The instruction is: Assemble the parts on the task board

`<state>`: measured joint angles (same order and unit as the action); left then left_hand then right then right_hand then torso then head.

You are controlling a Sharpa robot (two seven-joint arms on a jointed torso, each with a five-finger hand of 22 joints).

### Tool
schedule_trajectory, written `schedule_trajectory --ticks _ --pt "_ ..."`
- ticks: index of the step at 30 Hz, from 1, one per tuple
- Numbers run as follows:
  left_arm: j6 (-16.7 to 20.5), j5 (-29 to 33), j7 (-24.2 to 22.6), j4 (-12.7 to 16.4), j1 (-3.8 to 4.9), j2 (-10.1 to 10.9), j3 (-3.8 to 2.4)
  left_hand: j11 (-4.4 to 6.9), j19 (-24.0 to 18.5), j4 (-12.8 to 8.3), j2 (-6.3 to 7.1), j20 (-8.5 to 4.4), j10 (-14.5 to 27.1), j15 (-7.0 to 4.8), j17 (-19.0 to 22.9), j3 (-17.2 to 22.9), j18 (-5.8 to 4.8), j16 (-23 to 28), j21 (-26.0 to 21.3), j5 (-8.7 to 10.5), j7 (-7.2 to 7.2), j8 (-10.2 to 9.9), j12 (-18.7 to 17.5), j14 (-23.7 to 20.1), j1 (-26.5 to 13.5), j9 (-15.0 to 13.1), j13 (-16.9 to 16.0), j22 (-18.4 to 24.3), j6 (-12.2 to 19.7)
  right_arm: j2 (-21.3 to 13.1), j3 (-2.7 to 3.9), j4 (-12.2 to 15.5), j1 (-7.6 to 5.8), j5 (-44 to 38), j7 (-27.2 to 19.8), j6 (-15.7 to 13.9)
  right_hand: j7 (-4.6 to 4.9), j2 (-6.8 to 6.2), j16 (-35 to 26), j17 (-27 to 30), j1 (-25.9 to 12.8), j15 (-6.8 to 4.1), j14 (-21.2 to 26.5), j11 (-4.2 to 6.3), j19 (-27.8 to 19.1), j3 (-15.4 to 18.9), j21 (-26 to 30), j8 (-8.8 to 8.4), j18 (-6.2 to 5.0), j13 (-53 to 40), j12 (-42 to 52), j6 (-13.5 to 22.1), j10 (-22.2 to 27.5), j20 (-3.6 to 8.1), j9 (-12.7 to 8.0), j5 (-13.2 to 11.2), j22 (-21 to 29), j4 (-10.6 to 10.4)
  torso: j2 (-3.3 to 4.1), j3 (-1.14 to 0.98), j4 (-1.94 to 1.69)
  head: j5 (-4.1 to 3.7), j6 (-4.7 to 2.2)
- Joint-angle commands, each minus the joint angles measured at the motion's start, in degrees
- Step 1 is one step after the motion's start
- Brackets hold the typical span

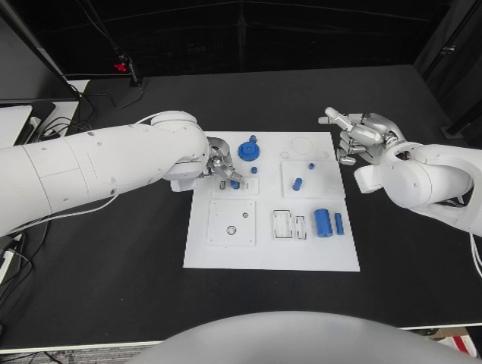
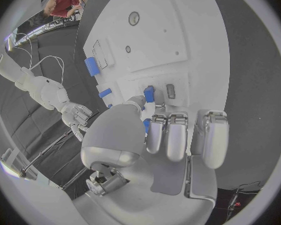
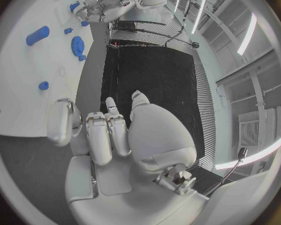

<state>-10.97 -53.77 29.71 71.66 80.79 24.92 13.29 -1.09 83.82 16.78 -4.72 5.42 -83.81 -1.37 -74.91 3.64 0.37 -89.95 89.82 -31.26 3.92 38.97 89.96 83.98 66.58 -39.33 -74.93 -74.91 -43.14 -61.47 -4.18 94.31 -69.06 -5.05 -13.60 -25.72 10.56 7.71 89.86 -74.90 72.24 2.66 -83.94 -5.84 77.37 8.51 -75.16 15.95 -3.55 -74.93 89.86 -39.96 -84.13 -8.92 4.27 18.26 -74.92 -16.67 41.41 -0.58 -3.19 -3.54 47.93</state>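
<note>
Nearest the head camera, the white task board (image 1: 272, 258) is being worked on the black tabletop (image 1: 109, 258). A small blue part (image 1: 235, 183) is being pinched over its upper-left block by the left robot hand (image 1: 221, 168), apparently for seating, which calls for alignment over the slot. The right robot hand (image 1: 361, 133) is being held clear, fingers apart, empty.

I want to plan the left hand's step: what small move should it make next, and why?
Probably press the small blue part straight down. The left hand holds it at the task board, apparently at the small oblong block's slot; the right hand hangs open, apart.
</note>
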Motion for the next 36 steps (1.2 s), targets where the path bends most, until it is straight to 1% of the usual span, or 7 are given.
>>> schedule_trajectory --ticks 1,10,15,20,24,28,36 --pt "-1.13 -0.32 1.36 -0.03 -0.46 -0.16 0.33 0.42 6.18 0.04 0.12 -0.28 -6.19 -0.40 -15.09 -0.43 -0.37 -0.05 0.18 0.31 0.07 0.32 0.04 6.02 -0.41 -0.16 -15.07 -15.09 -0.40 0.02 0.02 0.09 -0.07 0.06 -0.16 0.08 -0.10 0.37 0.14 -15.10 0.04 0.36 -6.06 -0.44 -0.23 0.32 0.31 0.13 -0.70 -15.07 0.14 0.42 -5.87 -0.28 0.06 0.19 -9.04 0.11 -0.01 -0.01 0.01 0.01 0.02" --pt "-0.73 -0.31 0.21 0.05 -0.47 -0.30 0.33 0.67 6.18 0.06 0.65 -0.49 -6.19 -0.63 -15.09 -0.92 -0.37 -0.05 0.18 0.98 -0.15 1.48 0.04 6.02 -0.79 -1.61 -15.07 -15.09 -0.07 0.10 0.02 -0.01 -0.07 0.05 -0.11 0.09 -0.10 0.37 0.14 -15.10 0.04 0.36 -6.06 -0.44 -0.23 0.32 0.31 0.13 -0.70 -15.07 0.14 0.42 -5.87 -0.28 0.06 0.19 -9.04 0.11 0.00 0.01 0.00 -0.08 -0.05" --pt "-0.61 -0.29 -0.24 0.21 -0.48 -0.34 0.33 0.92 6.18 0.07 0.85 -0.76 -6.19 -0.86 -15.09 -2.36 -0.37 -0.05 0.18 3.58 -0.38 3.70 0.04 6.02 -2.70 -4.33 -15.07 -15.09 0.52 0.14 0.02 -0.08 -0.07 0.05 -0.03 0.08 -0.10 0.37 0.14 -15.10 0.04 0.36 -6.06 -0.44 -0.23 0.32 0.31 0.13 -0.70 -15.07 0.14 0.42 -5.87 -0.28 0.06 0.19 -9.04 0.11 0.02 0.03 -0.02 -0.15 0.01" --pt "-0.66 -0.28 -0.27 0.15 -0.49 -0.36 0.33 0.92 6.18 0.10 0.50 -0.86 -6.19 -0.93 -15.09 -3.43 -0.37 -0.05 0.18 6.31 -0.37 4.47 0.04 6.02 -4.21 -5.72 -15.07 -15.09 1.11 0.19 0.02 -0.13 -0.07 0.05 0.03 0.08 -0.10 0.37 0.14 -15.10 0.04 0.36 -6.06 -0.44 -0.23 0.32 0.31 0.13 -0.70 -15.07 0.14 0.42 -5.87 -0.28 0.06 0.19 -9.04 0.11 -0.01 0.02 0.03 -0.13 0.04" --pt "-0.79 -0.28 -0.09 0.07 -0.49 -0.36 0.33 0.88 6.18 0.06 0.12 -0.87 -6.19 -0.90 -15.09 -4.58 -0.37 -0.05 0.18 9.57 -0.30 4.82 0.04 6.02 -5.55 -6.64 -15.07 -15.09 1.46 0.20 0.01 -0.14 -0.06 0.05 0.09 0.09 -0.10 0.37 0.14 -15.10 0.04 0.36 -6.06 -0.44 -0.23 0.32 0.31 0.13 -0.70 -15.07 0.14 0.42 -5.87 -0.28 0.06 0.19 -9.04 0.11 0.02 0.00 -0.03 -0.19 0.03" --pt "-0.65 -0.28 -0.01 0.05 -0.49 -0.35 0.33 0.82 6.18 0.05 -0.33 -0.84 -6.19 -0.86 -15.09 -6.08 -0.37 -0.05 0.18 13.75 -0.25 5.10 0.04 6.02 -6.96 -7.54 -15.07 -15.09 1.67 0.20 0.01 -0.15 -0.06 0.05 0.12 0.09 -0.07 0.41 0.14 -15.10 0.11 0.40 -6.06 -0.46 -0.31 0.37 0.42 0.28 -0.72 -15.07 0.14 0.47 -5.87 -0.31 0.06 0.23 -9.01 0.11 0.00 -0.01 -0.02 -0.19 0.08" --pt "0.41 -0.30 -0.11 0.45 -0.49 0.02 0.33 0.79 6.18 0.04 -0.51 -0.82 -6.19 -0.84 -15.09 -6.70 -0.37 -0.05 0.18 14.65 -0.22 5.16 0.04 6.02 -7.34 -7.89 -15.07 -15.09 1.80 0.19 0.00 -0.09 -0.06 0.04 0.17 0.13 -0.07 0.41 0.14 -15.10 0.11 0.40 -6.06 -0.46 -0.31 0.37 0.42 0.28 -0.72 -15.07 0.14 0.47 -5.87 -0.31 0.06 0.23 -9.01 0.11 0.01 0.00 0.00 -0.22 -0.03"
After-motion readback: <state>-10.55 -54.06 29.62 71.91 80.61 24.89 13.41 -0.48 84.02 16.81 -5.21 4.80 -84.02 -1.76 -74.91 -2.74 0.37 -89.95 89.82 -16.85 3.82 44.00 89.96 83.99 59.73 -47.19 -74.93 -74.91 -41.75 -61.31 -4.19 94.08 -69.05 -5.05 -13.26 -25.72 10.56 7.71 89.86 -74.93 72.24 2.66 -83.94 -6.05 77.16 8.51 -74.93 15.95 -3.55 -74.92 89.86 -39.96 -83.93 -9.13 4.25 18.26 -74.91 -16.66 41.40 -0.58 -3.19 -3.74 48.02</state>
